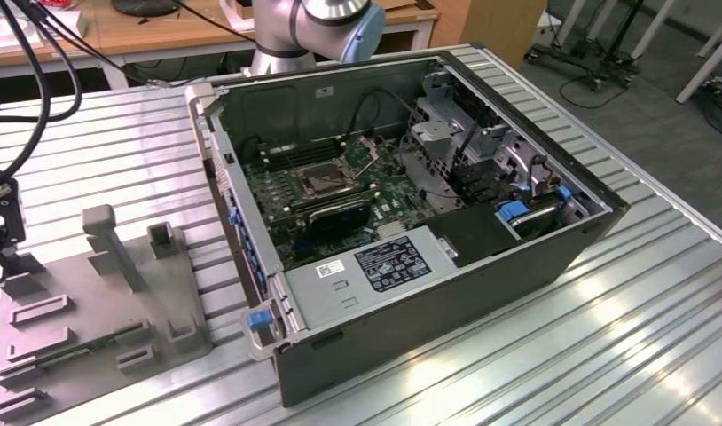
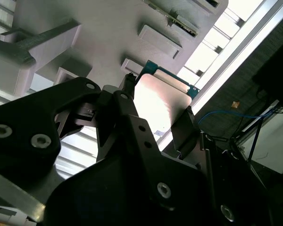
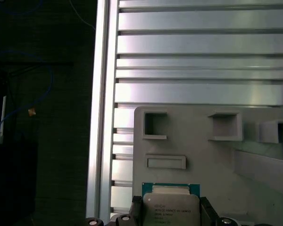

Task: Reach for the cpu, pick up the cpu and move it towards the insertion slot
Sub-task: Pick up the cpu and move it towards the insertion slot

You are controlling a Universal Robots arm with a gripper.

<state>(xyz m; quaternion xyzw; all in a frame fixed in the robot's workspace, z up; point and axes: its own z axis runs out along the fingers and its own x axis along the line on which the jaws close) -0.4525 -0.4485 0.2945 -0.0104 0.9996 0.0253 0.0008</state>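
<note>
reach + grasp look done. gripper (image 2: 155, 110) has its two black fingers (image 2: 183, 130) pinched in on opposite edges of the cpu (image 3: 171, 207), so it's closed narrow on the chip, not spread wide. in both wrist views the cpu sits between the finger tips, silvery lid facing out w/ a thin green board rim round it.

where it is: over the grey plastic fixture block (image 3: 203, 155), near the block's edge, w/ the ribbed aluminium table (image 3: 198, 52) beyond. can't tell if the chip is lifted clear of the block or just touching it.

not done: the carry. in the exterior view the gripper is at the far left edge by the fixture, and the insertion slot (image 1: 318, 182), a square socket w/ shiny metal frame + dark centre, is on the motherboard inside the open pc case (image 1: 491, 266), well apart from the chip. the case's side wall stands between the two. judging by that, roughly the 1st half of the job is in hand and the transfer leg is all left.

writing: several lines of dark print on the cpu lid in the first wrist view. a black label w/ white print (image 1: 385, 263) and a small white sticker (image 1: 333, 269) sit on the metal psu cover at the case's near side. no print noted on the fixture or table.
</note>
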